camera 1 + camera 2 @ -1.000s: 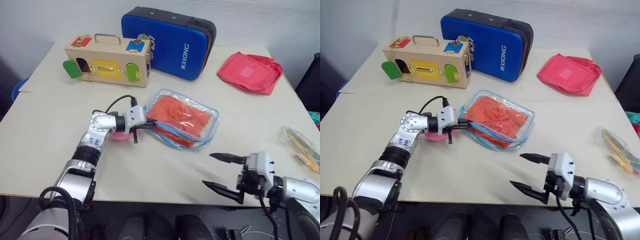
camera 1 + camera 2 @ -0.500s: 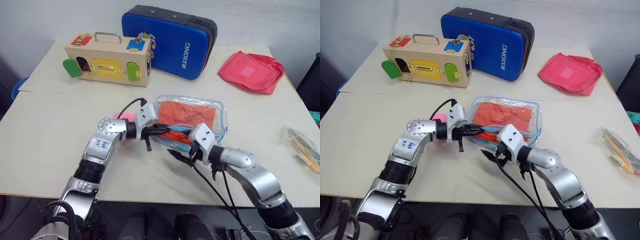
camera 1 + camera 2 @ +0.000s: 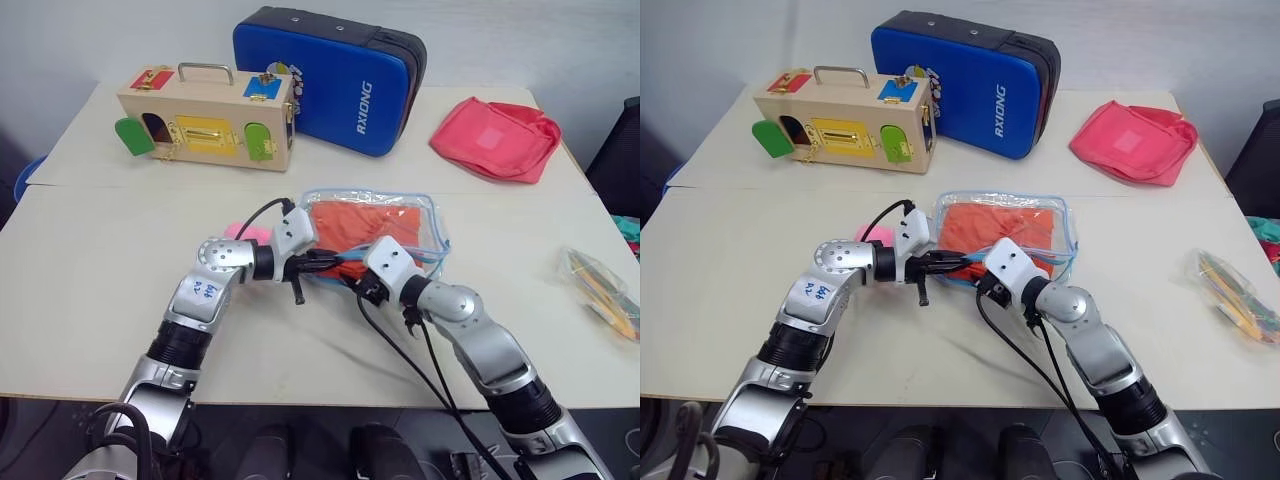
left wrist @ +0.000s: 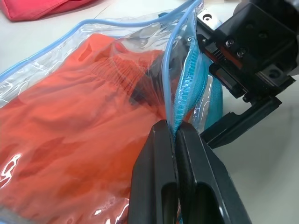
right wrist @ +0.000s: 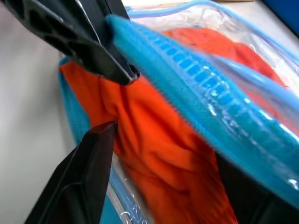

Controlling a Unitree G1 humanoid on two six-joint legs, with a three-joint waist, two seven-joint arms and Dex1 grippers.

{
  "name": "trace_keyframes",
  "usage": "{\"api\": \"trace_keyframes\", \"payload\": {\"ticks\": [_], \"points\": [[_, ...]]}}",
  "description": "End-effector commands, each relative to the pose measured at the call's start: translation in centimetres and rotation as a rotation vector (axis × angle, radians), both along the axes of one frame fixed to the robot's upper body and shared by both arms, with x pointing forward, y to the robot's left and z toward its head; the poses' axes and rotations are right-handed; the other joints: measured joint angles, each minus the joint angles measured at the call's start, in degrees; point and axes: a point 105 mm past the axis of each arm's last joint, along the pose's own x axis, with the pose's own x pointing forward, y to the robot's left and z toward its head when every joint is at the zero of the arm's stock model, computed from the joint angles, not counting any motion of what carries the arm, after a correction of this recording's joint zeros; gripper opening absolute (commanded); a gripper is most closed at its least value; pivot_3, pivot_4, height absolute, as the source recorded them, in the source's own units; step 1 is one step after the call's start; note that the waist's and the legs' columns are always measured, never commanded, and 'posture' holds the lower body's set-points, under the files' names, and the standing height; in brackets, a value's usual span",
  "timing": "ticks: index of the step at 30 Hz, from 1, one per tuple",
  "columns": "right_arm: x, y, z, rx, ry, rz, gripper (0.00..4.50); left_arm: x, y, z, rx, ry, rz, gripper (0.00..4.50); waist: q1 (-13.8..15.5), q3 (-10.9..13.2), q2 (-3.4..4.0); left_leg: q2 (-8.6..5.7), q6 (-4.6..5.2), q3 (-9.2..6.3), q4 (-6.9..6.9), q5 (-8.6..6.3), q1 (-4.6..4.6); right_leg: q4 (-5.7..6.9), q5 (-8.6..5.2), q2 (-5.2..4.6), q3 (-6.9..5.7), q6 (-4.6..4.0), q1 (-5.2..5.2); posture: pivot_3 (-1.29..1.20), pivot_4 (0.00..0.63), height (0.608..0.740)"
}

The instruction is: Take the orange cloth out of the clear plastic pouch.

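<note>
Left wrist view: my left gripper (image 4: 176, 127) is pinched fully closed on the blue zipper edge of the clear plastic pouch (image 4: 60, 39), lifting that lip off the table (image 3: 90, 260).
Right wrist view: my right gripper (image 5: 159, 154) stands partly spread at the pouch mouth; one finger (image 5: 88, 163) lies against the orange cloth (image 5: 177, 154), the other sits under the zipper band. Nothing gripped by my right gripper yet, as far as I can see.
Cloth position: inside the pouch, directly ahead of both grippers, bunched right at the opening between my right fingers.
Pouch position: flat on the table beyond my fingertips, near lip raised by my left gripper.
Risk, plastic caught: my right fingers straddle the zipper band; closing here could trap film or zipper along with the fabric, so the pouch would come away with the cloth.
Risk, left slip: I hold only a thin edge; a hard pull from the right could tug it out and the mouth would fall shut.
Risk, shallow bite: only a fold of cloth lies within reach; a light pinch may slide off the soft fabric.
Risk, collision: both grippers sit almost touching at the mouth; any sideways move could knock them together.
Bystanders: blue case (image 3: 325, 80), wooden box (image 3: 205, 118) and pink-red bag (image 3: 493, 138) lie well beyond the pouch, out of harm.
</note>
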Motion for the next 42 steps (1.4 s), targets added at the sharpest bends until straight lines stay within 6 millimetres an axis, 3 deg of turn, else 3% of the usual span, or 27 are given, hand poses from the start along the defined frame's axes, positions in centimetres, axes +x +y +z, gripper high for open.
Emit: {"api": "trace_keyframes", "payload": {"ticks": [1, 5, 11, 14, 22, 23, 27, 29, 32, 37, 42], "points": [[-0.5, 0.6, -0.1, -0.017, 0.020, 0.049, 3.23, -0.2, -0.6, 0.8, -0.021, -0.034, -0.024, 0.00, -0.03, 0.00, 0.00, 0.00, 0.00, 0.00, 0.00, 0.00, 0.00, 0.00, 0.00, 0.00, 0.00, 0.00, 0.00, 0.00, 0.150, 0.740], [-0.2, 0.4, -0.7, -0.059, 0.035, 0.046, 3.23, -0.1, -0.6, 0.8, -0.021, -0.034, -0.023, 0.00, -0.04, 0.00, 0.00, 0.00, 0.00, 0.00, 0.00, 0.00, 0.00, 0.01, 0.00, 0.00, 0.00, 0.00, 0.00, 0.00, 0.150, 0.740], [1.8, -0.4, -2.2, -0.101, 0.065, -0.020, 3.23, -0.2, -0.8, 0.7, -0.027, -0.027, -0.030, 0.00, -0.11, -0.01, 0.00, 0.00, -0.01, 0.01, 0.02, 0.01, 0.05, 0.05, 0.00, 0.00, 0.00, 0.00, 0.01, 0.00, 0.150, 0.740], [2.5, -0.8, -2.6, -0.112, 0.064, -0.042, 2.61, -0.2, -0.9, 0.6, -0.029, -0.025, -0.033, 0.00, 0.05, -0.01, 0.00, 0.00, -0.01, 0.01, 0.04, 0.01, 0.08, 0.09, 0.00, -0.01, -0.01, 0.00, 0.04, 0.00, 0.150, 0.740], [3.0, -1.9, -2.1, -0.165, -0.005, -0.034, 0.05, 0.2, -0.2, 0.1, -0.045, 0.015, 0.017, 0.00, 0.04, -0.03, -0.02, -0.04, -0.01, -0.02, 0.06, 0.02, 0.08, 0.13, 0.00, -0.03, -0.01, 0.00, 0.05, 0.00, 0.150, 0.740], [2.9, -2.2, -1.7, -0.137, -0.029, -0.032, 0.02, 0.3, -0.3, 0.1, -0.053, 0.017, 0.028, 0.00, 0.07, -0.03, -0.02, -0.04, -0.01, -0.02, 0.06, 0.02, 0.08, 0.12, 0.00, -0.04, -0.01, 0.00, 0.06, 0.00, 0.150, 0.740], [1.1, -0.7, 0.8, 0.039, -0.052, 0.126, 0.02, 0.8, -0.3, 0.5, -0.072, 0.002, 0.082, 0.00, 0.06, -0.03, -0.03, -0.04, 0.00, -0.02, 0.08, 0.02, 0.05, 0.11, 0.00, -0.04, -0.01, 0.00, 0.06, 0.00, 0.150, 0.740], [-0.7, 0.5, 2.2, 0.119, -0.045, 0.276, 0.02, 1.1, -0.2, 0.5, -0.073, 0.000, 0.104, 0.00, -0.03, -0.03, -0.03, -0.04, 0.00, 0.00, 0.07, 0.02, 0.05, 0.11, 0.00, -0.02, 0.00, 0.00, 0.05, 0.00, 0.150, 0.740], [-4.9, 1.1, 4.9, 0.243, 0.019, 0.563, 0.02, 1.9, 0.5, 1.1, -0.099, -0.010, 0.175, 0.00, -0.08, -0.03, -0.03, 0.00, -0.01, 0.00, 0.04, 0.02, 0.05, 0.10, 0.00, 0.01, -0.03, 0.00, 0.02, 0.00, 0.150, 0.740], [-10.0, -0.4, 7.3, 0.323, 0.212, 0.768, 0.02, 2.9, 1.9, 1.3, -0.136, -0.001, 0.275, 0.00, 0.13, -0.03, -0.03, 0.01, 0.00, -0.03, 0.05, 0.02, 0.04, 0.03, 0.00, -0.02, -0.05, 0.00, 0.07, 0.00, 0.150, 0.740], [-12.6, -2.6, 9.8, 0.422, 0.330, 0.760, 0.02, 2.8, 2.9, 0.5, -0.114, 0.009, 0.296, 0.00, 0.33, -0.03, -0.04, 0.01, 0.01, -0.06, 0.07, 0.01, 0.05, -0.04, 0.00, -0.05, -0.08, 0.00, 0.16, 0.00, 0.150, 0.740]]}}
